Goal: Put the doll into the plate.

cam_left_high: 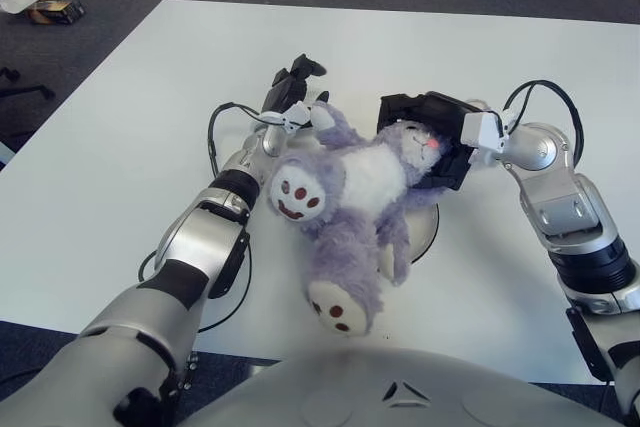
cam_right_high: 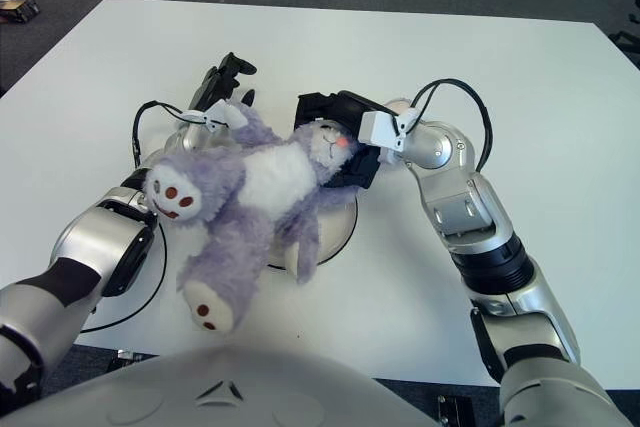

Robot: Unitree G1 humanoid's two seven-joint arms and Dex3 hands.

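Two head-mounted views, left eye & right eye, set side by side, both looking forward and down over the robot's own chest at a white desk (cam_left_high: 120, 147). Close range: arms fill the lower corners. Both share nearly the whole scene: desk top, plush doll (cam_left_high: 345, 197), plate (cam_left_high: 428, 232), left hand (cam_left_high: 292, 82), right hand (cam_left_high: 425, 127). Right eye sits slightly rightward, so everything shifts left in it, and more of the desk's right side (cam_right_high: 580, 127) shows. Dark floor lies beyond the far desk edge.
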